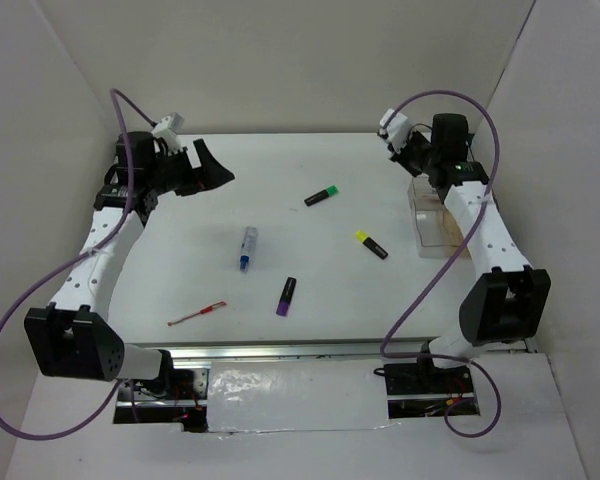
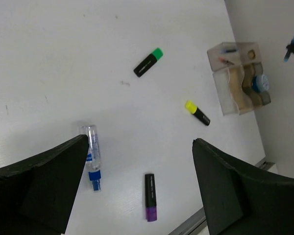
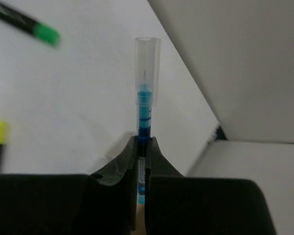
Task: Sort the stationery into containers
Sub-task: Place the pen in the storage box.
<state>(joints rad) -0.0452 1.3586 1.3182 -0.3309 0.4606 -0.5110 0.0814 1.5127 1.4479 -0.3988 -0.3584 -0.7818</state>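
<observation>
Blue pen, clear cap on, is pinched tight between the fingers of the right gripper, raised near the clear container, apparently lined up for a drop-in. Left gripper hangs empty, fingers spread wide, above the white-blue tube and purple highlighter, probably sizing up a pick.
</observation>
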